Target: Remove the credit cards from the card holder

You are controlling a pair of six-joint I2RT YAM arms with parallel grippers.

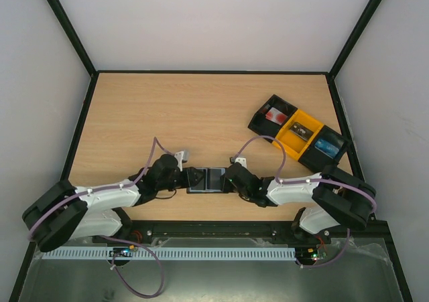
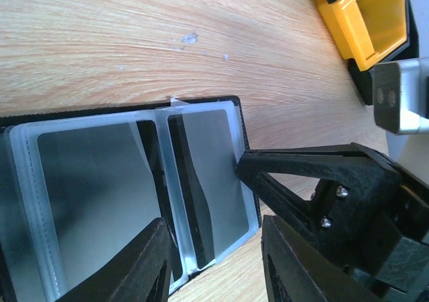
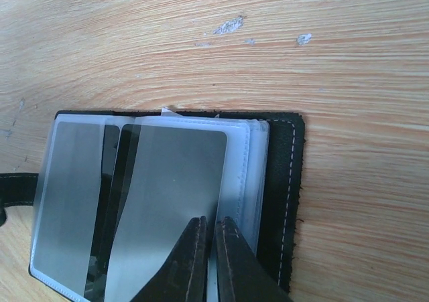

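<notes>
The card holder (image 1: 206, 179) lies open at 6 o'clock on the table (image 1: 201, 108). My right gripper (image 3: 213, 225) is closed at the 5 o'clock corner of the credit cards (image 3: 174, 195); my left gripper (image 2: 213, 225) stands open. I judge the cards light, stiff and slippery: pinch the bare edge.

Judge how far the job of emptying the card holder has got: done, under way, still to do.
Done: the card holder lies open on the table. Under way: the right pincer is shut at the edge of one card, grip unclear; the left pincer stands open over the holder. To do: every visible card is inside the holder; none is out.
</notes>
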